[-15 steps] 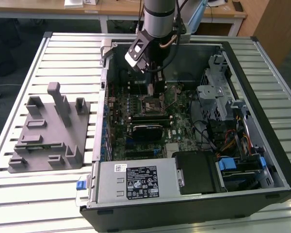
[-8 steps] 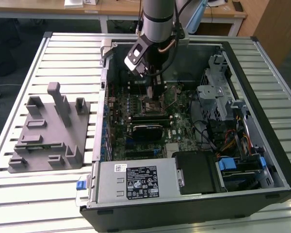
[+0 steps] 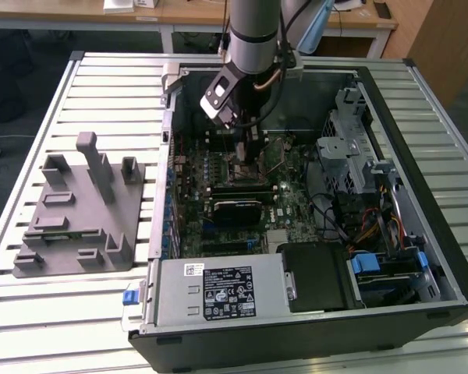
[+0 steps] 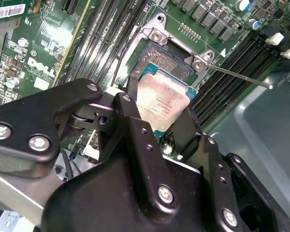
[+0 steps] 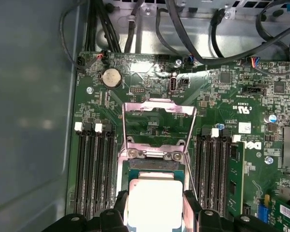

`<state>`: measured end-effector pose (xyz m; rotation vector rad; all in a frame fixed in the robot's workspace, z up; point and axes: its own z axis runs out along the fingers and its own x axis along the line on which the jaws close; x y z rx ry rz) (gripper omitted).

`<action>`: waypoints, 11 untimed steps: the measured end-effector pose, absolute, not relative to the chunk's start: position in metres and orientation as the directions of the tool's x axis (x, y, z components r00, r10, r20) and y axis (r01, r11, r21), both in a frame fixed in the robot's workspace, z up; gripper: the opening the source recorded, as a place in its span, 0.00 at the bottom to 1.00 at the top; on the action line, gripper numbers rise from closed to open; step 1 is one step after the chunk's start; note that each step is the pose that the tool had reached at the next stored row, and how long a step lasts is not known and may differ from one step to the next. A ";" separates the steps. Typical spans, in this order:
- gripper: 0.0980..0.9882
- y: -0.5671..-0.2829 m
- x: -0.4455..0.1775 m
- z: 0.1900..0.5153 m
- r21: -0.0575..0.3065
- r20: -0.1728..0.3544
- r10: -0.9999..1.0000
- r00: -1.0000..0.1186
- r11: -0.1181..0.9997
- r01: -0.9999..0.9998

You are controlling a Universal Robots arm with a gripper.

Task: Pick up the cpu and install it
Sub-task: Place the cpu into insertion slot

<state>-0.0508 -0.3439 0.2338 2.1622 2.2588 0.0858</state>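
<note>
cpu [image 4: 162,101] held by two opposite edges in the gripper [image 4: 159,116], jaws closed on it, lid up and flat to the board, so I'd say lined up for a straight drop. It's right at the open socket [image 4: 166,58]; load plate [image 5: 159,108] stands raised, clear of it. Seated or just above: can't tell. All inside the case [image 3: 421,156].

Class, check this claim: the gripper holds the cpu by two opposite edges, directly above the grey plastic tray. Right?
No. The gripper holds the cpu by two opposite edges, but directly above the open socket on the motherboard, as both wrist views show. The grey plastic tray sits apart, at the exterior view's left.
</note>
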 end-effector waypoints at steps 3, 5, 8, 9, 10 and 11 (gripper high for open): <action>0.49 -0.344 -0.051 0.230 0.049 0.028 0.999 -0.044 0.042 0.998; 0.49 -0.344 -0.051 0.228 0.049 0.028 0.999 -0.043 0.042 0.998; 0.49 -0.344 -0.051 0.224 0.049 0.028 0.999 -0.043 0.042 0.998; 0.49 -0.344 -0.051 0.223 0.049 0.028 0.999 -0.043 0.042 0.998; 0.49 -0.344 -0.051 0.221 0.049 0.028 0.999 -0.043 0.042 0.998; 0.49 -0.344 -0.051 0.220 0.049 0.028 0.999 -0.043 0.042 0.998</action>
